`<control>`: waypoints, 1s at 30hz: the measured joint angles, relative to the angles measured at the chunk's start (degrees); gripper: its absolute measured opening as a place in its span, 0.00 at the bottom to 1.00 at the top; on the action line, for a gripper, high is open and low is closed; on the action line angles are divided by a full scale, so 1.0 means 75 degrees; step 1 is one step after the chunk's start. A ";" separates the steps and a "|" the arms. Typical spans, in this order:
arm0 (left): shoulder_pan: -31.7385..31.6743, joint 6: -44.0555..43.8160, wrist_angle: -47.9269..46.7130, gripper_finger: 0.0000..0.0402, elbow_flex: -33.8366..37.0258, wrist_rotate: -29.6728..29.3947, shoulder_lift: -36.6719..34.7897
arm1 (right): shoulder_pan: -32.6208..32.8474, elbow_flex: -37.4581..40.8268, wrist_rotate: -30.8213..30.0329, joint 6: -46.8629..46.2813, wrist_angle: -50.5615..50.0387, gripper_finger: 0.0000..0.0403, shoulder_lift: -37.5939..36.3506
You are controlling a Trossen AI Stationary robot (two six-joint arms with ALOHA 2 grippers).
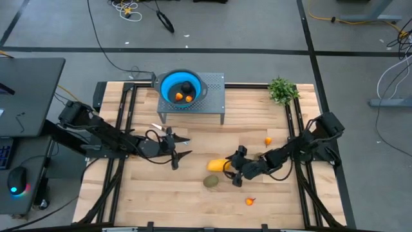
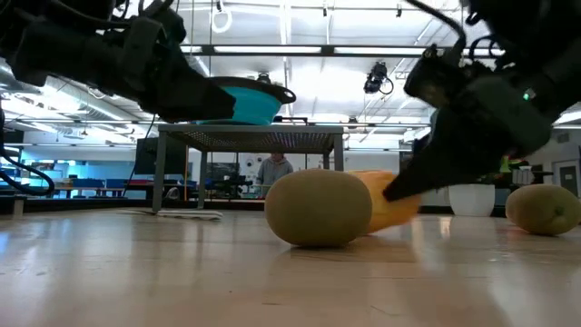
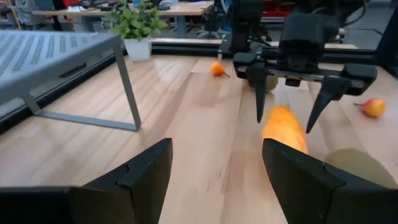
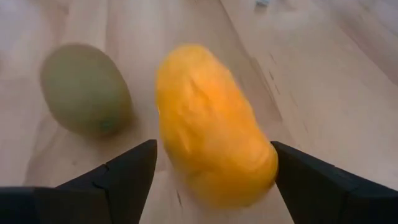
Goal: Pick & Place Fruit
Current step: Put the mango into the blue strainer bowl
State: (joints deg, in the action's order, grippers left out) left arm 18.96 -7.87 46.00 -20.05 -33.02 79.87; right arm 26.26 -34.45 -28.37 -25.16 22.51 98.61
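I've got the right gripper [image 4: 211, 171] low on the table w/ its fingers spread wide, holding nothing. The yellow fruit [image 4: 211, 124] sits dead ahead at 12 o'clock between the finger lines, long axis running roughly along my approach, so I judge a short push fwd then a close gets it. In the high view the right gripper [image 1: 235, 169] is at the fruit's [image 1: 217, 165] 3 o'clock, just beside it. An olive oval [image 1: 211, 182] lies at the fruit's 7 o'clock, near.

Left gripper [image 1: 175, 147] waits part open, farther off at the fruit's 10 o'clock; right arm is clearly nearer.

Far end: blue bowl [image 1: 165, 91] on the grey rack [image 1: 215, 96], 12 o'clock, w/ a dark ball [image 1: 186, 87] and orange bits inside.

No brands or readable writing anywhere.
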 joint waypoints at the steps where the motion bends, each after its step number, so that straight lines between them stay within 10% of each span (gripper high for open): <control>1: 0.0008 -0.0014 0.0005 0.64 0.0028 0.0030 0.0001 | 0.0000 -0.0068 -0.0011 0.0027 -0.0064 0.79 0.0041; 30: -0.0009 0.0881 -0.0012 0.64 0.0092 0.0019 0.0001 | -0.0614 -0.0307 0.0142 0.1421 0.0290 0.75 0.0812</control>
State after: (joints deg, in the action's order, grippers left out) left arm 18.89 -1.26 45.91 -19.35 -32.88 79.88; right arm 21.65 -36.75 -27.31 -14.50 24.69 104.70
